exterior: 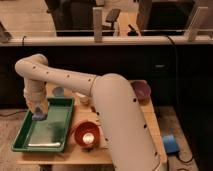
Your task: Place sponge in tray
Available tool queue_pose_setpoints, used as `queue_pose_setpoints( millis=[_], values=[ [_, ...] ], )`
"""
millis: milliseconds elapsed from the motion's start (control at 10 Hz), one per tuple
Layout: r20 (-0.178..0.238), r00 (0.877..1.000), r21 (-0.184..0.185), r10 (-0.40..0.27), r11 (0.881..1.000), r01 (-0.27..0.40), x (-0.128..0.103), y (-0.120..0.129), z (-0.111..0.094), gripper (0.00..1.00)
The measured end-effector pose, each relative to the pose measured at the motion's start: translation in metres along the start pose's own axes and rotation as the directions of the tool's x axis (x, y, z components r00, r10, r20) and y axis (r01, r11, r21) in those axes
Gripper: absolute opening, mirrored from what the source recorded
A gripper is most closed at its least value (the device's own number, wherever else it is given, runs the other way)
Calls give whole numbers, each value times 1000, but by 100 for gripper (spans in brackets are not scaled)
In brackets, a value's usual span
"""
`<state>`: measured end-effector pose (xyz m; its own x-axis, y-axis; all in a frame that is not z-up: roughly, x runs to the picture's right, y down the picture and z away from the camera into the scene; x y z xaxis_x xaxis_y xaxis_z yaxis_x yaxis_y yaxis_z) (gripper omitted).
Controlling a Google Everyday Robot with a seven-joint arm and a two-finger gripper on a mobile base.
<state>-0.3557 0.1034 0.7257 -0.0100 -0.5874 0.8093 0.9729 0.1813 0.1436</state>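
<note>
The green tray (30, 145) lies at the left of the wooden table. My white arm reaches from the lower right across the table to the tray's far left part. My gripper (38, 112) hangs over the tray floor near its back left corner. A small blue sponge (39, 116) sits at the gripper's tip. I cannot tell whether it rests on the tray.
A red-orange bowl (86, 133) stands right of the tray. A round blue disc (58, 91) lies behind the tray. A purple bowl (141, 90) is at the table's right. A blue object (169, 143) lies on the floor at right. A railing runs behind.
</note>
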Motion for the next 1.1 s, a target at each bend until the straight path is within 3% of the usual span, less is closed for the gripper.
queue_pose_setpoints(
  millis=[300,1100],
  values=[
    [-5,1000,1,3,1000,-3,0,1,0,78],
    [-4,1000,4,-8,1000,8,1,4,-2,80]
  ],
)
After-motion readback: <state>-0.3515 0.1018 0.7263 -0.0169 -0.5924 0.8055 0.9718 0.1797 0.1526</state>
